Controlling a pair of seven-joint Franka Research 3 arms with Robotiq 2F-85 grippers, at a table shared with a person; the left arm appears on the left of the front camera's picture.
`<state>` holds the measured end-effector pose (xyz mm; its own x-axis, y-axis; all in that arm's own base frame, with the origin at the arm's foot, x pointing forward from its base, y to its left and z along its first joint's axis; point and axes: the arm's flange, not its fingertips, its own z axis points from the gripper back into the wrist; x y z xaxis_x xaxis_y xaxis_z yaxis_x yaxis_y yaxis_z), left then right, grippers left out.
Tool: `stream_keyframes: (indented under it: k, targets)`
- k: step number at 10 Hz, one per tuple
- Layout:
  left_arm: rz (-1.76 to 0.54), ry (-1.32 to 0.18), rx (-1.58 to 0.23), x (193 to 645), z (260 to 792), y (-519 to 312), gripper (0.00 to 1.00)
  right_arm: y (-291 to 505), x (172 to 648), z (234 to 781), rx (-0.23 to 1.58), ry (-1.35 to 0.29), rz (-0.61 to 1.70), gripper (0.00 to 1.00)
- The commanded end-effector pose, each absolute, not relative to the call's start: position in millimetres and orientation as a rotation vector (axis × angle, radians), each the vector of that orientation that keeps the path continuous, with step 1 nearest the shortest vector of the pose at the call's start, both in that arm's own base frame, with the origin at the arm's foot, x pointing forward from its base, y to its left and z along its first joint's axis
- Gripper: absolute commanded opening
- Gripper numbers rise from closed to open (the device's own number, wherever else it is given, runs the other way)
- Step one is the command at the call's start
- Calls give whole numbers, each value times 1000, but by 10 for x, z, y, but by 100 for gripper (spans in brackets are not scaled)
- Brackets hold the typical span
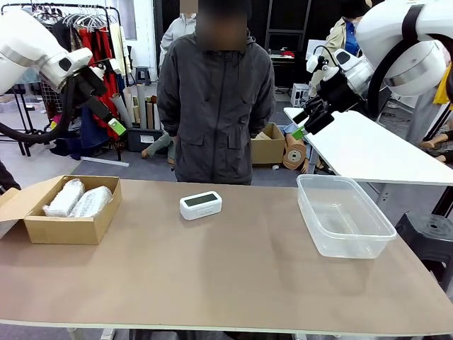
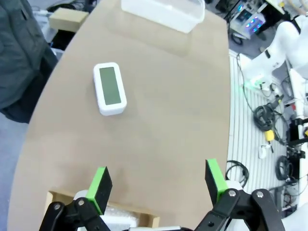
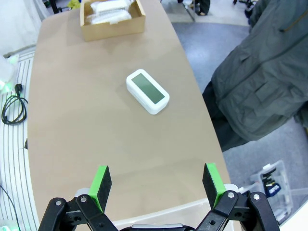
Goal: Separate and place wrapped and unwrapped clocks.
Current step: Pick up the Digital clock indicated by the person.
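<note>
I see left gripper and right gripper spread, empty; bare clock centre, wrapped clocks in left cardboard box.

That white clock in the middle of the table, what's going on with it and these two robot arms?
Nothing is being handled right now. The left pincer and right pincer both hang open above the table, holding nothing. The bare clock lies alone mid-table. Two bubble-wrapped clocks sit side by side in the cardboard box at the robot's left, and a clear plastic tub stands at its right. A person stands at the far side, touching nothing.
</note>
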<state>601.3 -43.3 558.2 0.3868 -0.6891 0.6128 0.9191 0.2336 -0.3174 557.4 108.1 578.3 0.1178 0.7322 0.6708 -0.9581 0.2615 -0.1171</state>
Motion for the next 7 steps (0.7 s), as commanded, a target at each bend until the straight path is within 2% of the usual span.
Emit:
stream_keyframes:
  k: [1,3,7]
  targets:
    - [-1221,-477,-646,5990,5631,-446,100,1080,5562,5794,380,-708,1284,100]
    - [-1371,-568,-636,6101,5688,-440,100,1080,5562,5794,380,-708,1284,100]
    - [-1526,-667,-622,6169,5826,-530,100,1080,5562,5794,380,-708,1284,100]
